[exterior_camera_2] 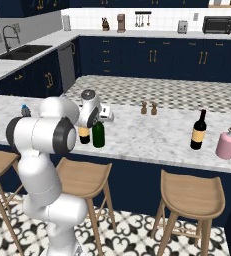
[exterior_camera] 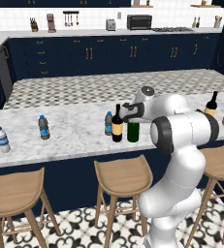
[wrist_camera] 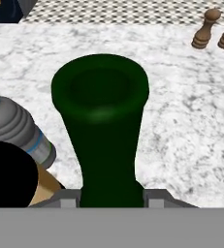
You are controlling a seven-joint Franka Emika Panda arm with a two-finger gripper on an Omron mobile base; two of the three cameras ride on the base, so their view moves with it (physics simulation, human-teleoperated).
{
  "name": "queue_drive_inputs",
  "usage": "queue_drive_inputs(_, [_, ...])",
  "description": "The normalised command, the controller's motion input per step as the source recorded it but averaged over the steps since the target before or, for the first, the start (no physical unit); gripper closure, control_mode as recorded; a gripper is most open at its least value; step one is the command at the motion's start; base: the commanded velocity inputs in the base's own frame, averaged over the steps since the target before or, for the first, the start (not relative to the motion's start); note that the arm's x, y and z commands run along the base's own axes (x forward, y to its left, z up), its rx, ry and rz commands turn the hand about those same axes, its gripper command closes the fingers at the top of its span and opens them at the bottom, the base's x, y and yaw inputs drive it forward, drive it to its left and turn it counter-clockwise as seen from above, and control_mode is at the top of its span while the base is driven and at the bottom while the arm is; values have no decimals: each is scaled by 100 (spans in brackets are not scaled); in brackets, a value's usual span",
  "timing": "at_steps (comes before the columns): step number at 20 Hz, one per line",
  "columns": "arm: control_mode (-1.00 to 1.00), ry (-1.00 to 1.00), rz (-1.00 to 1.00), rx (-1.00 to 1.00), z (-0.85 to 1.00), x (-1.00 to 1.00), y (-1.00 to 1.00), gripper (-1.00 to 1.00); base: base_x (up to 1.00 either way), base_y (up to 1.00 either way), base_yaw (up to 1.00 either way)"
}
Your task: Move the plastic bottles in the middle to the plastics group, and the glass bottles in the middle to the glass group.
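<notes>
Evidently the plain green bottle [wrist_camera: 101, 126] stood mid-counter, its neck clamped between the gripper's [wrist_camera: 111, 197] closed fingers, probably for a lift toward the glass group [exterior_camera_2: 199, 131]. At its nine o'clock in the hand view sat the blue-capped water bottle [wrist_camera: 16, 128], close to the dark labelled bottle [exterior_camera: 117, 124].

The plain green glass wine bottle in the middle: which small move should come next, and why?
Probably a short straight lift. The tool is shut on the plain green glass wine bottle, low on its neck, and the bottle stands on the white marble counter, close beside the dark wine bottle with the yellow-orange label. Lifting first should clear that neighbour.
</notes>
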Motion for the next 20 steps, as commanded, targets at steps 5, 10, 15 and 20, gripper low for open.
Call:
queue_drive_inputs(5, [-100,0,-1,0,13,-23,-21,100,0,0,0])
queue_drive_inputs(10, [-100,-11,-9,0,4,-34,-49,100,0,0,0])
queue_drive_inputs(15, [-100,-18,-5,0,13,-18,-68,100,0,0,0])
queue_drive_inputs(20, [-100,-12,-2,-2,24,-3,-70,100,0,0,0])
